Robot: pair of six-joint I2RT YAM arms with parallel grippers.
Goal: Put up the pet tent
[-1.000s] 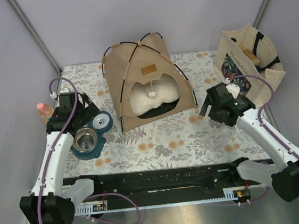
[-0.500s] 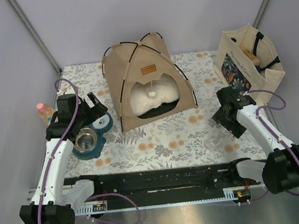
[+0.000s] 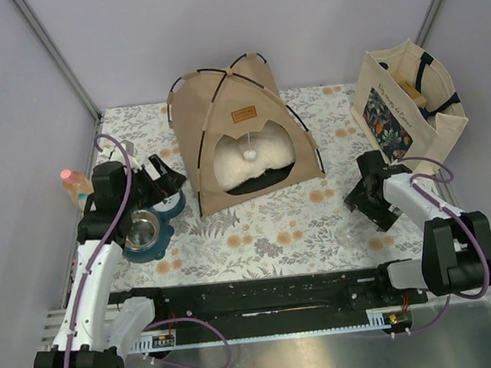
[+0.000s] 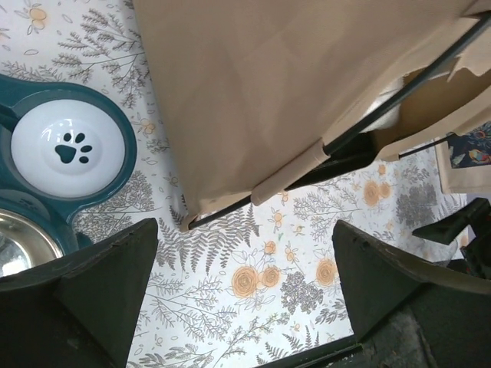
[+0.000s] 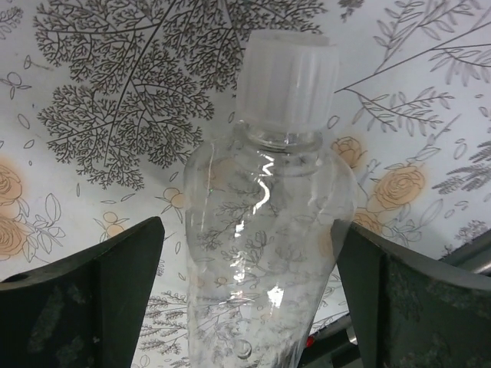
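Note:
The tan pet tent (image 3: 239,123) stands upright at the back middle of the floral mat, with black poles, a brown label and an arched doorway. A white pom-pom (image 3: 248,154) hangs in the doorway in front of a white cushion (image 3: 257,163). My left gripper (image 3: 164,177) is open and empty by the tent's front left corner. In the left wrist view (image 4: 245,230) it hovers over bare mat below the tent's edge (image 4: 253,92). My right gripper (image 3: 361,198) is open, right of the tent. In the right wrist view (image 5: 247,222) its fingers straddle a clear bottle (image 5: 265,230).
A teal double feeder (image 3: 149,225) with a steel bowl and a paw-print bowl (image 4: 69,149) lies under my left arm. A pink-capped bottle (image 3: 74,184) stands at the left edge. A beige floral tote bag (image 3: 408,101) stands at the back right.
My right arm has folded back toward the near right, bringing its gripper down over the clear bottle. My left gripper has shifted right, toward the tent.

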